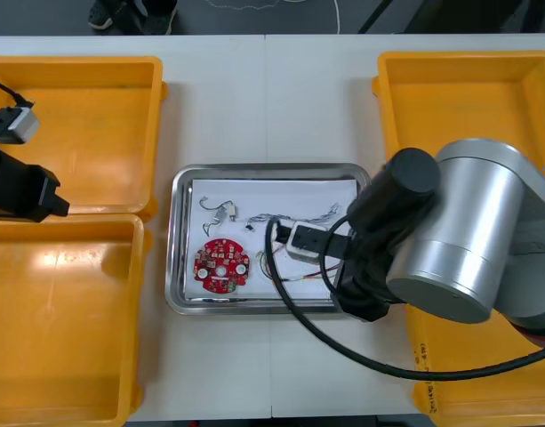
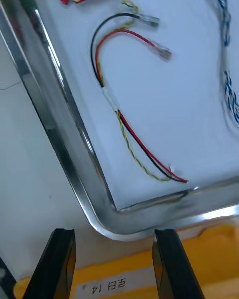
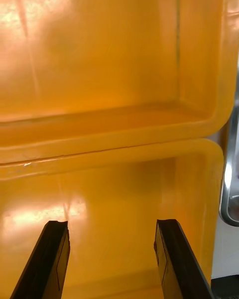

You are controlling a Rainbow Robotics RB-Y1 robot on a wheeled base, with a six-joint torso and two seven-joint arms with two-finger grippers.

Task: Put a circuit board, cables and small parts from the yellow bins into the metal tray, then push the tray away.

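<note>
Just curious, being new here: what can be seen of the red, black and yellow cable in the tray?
The red, black and yellow cable is a thin bundle of wires, the yellow twisted, bound midway by a pale sleeve. Two ends carry clear-covered metal tips. It lies curved on the white inside of the metal tray, near a corner. The open right pincer does not touch it.

The right arm (image 1: 472,231) is a fat brushed-silver cylinder with a rounded black joint, trailing a thick black cable (image 1: 343,344). The left tool (image 3: 112,224) and right tool (image 2: 113,231) have flat matte-black fingers (image 2: 169,264).
</note>
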